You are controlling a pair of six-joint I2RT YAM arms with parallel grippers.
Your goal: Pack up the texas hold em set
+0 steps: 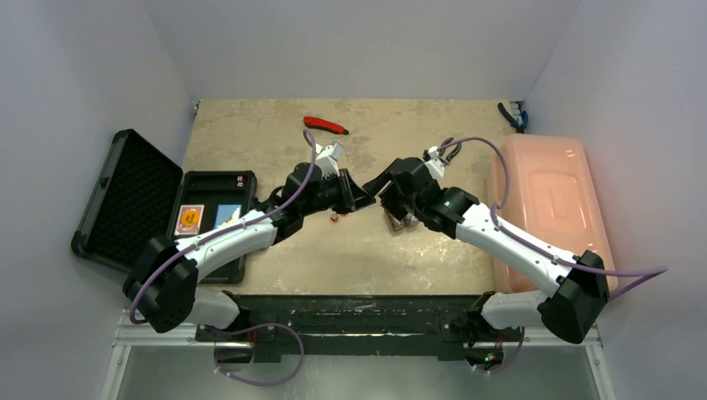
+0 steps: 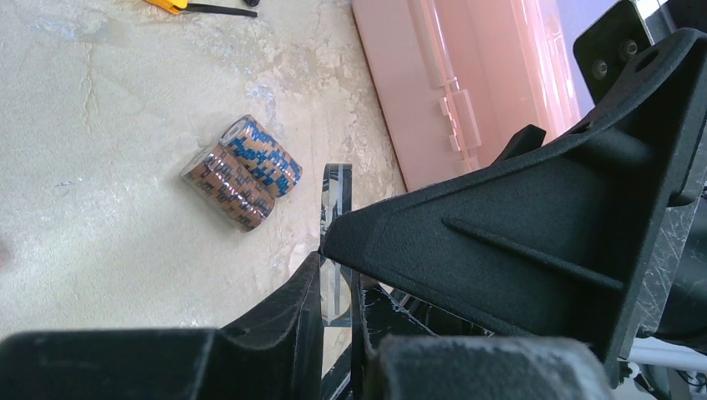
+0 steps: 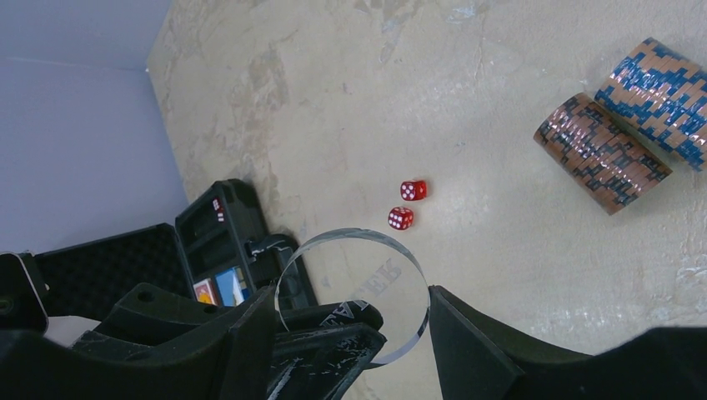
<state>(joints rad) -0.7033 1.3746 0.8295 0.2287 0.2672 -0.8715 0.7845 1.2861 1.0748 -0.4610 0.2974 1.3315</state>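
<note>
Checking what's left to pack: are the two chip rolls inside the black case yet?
No, both chip rolls lie side by side on the table, outside the black case.

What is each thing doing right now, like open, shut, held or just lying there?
black case: open, lid laid back.
card decks: lying inside the case.
clear disc: gripped by both tools.
left tool: shut on the disc's faces.
right tool: shut on the disc's rim.
chip rolls: on their sides, side by side on the table.
red dice: loose on the table.
</note>
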